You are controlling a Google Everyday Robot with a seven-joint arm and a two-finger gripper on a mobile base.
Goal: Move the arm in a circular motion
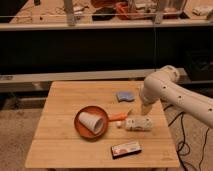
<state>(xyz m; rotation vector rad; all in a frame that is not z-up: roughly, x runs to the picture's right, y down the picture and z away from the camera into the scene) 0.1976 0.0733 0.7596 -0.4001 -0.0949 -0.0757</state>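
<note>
Wooden table (60,145), dark shelving (50,25) behind, speckled floor (15,150).

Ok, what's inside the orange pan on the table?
A white cup lies on its side in the orange pan; the floor under it is hidden. The gripper hangs outside the pan, near the white bottle.

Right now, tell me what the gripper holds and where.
Nothing that shows: the gripper hangs bare above the table, just over the white bottle.

Dim, warm light; claw (146,108) above table (65,145).
</note>
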